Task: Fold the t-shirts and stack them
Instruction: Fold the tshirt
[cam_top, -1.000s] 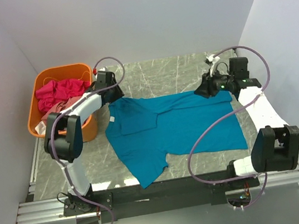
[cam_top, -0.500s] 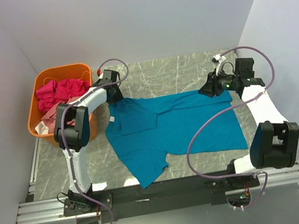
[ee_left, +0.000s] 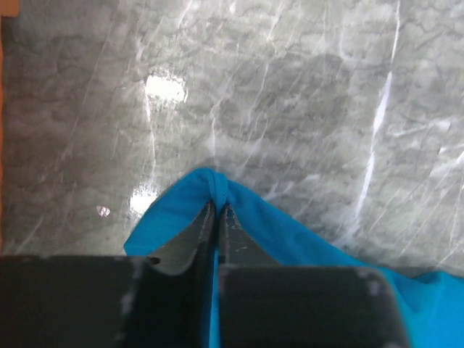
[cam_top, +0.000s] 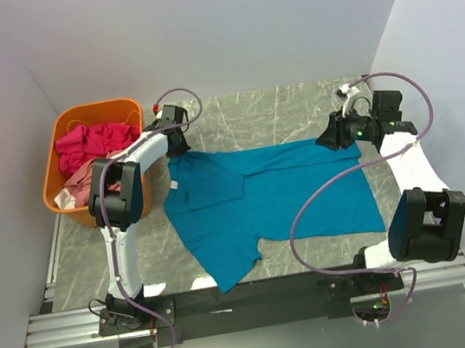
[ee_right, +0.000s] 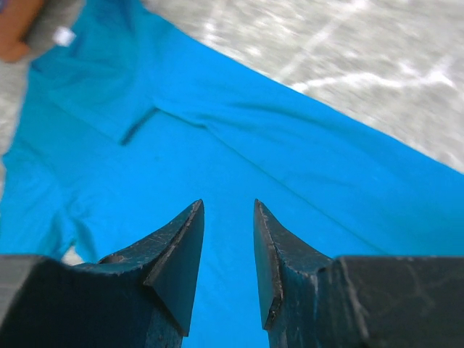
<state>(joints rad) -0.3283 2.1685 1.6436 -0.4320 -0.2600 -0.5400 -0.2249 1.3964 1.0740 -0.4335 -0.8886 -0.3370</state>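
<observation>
A teal-blue t-shirt (cam_top: 263, 200) lies spread on the marble table, one sleeve folded over its left part. My left gripper (cam_top: 178, 147) sits at the shirt's far left corner. In the left wrist view that gripper (ee_left: 219, 204) is shut on a pinched fold of the teal shirt (ee_left: 290, 232). My right gripper (cam_top: 325, 140) hovers at the shirt's far right corner. Seen from the right wrist, it (ee_right: 228, 206) stands open above the teal cloth (ee_right: 239, 138) with nothing between its fingers. A magenta-pink t-shirt (cam_top: 96, 142) and a dusty salmon-pink t-shirt (cam_top: 83, 172) lie crumpled in the basket.
An orange plastic basket (cam_top: 92, 110) stands at the back left, close beside the left arm. White walls close in the table on three sides. Bare marble (cam_top: 259, 117) shows behind the shirt.
My left gripper has shut on the teal shirt's far left corner. The right gripper has drifted slightly right along the shirt's far edge, still open.
</observation>
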